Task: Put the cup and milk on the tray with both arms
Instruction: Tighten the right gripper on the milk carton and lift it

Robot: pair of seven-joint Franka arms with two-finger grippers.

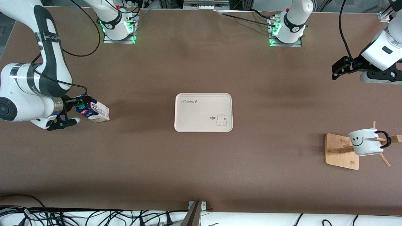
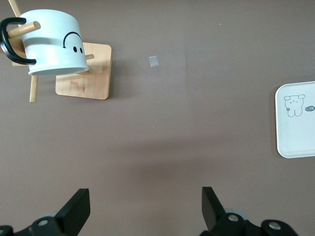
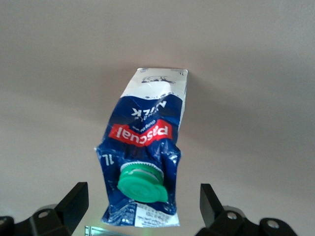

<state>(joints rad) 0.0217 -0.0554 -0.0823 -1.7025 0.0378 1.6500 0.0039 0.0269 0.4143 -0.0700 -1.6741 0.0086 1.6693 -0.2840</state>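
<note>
The milk [image 1: 94, 112], a blue and white carton with a green cap, sits on the table toward the right arm's end. My right gripper [image 1: 75, 111] is open, one finger on each side of the carton's cap end, not touching it; the right wrist view shows the carton [image 3: 145, 142] between the open fingers [image 3: 75, 202]. The cup [image 1: 365, 142], white with a smiley face, hangs on a peg of a bamboo rack toward the left arm's end. My left gripper [image 1: 340, 67] is open and empty over bare table, apart from the cup [image 2: 51, 44]. The cream tray [image 1: 203, 103] lies empty at the table's middle.
The bamboo rack base [image 1: 339, 152] with its wooden pegs holds the cup, nearer the front camera than my left gripper. A small grey mark [image 1: 300, 152] lies on the table beside it. The tray's edge [image 2: 295, 142] shows in the left wrist view.
</note>
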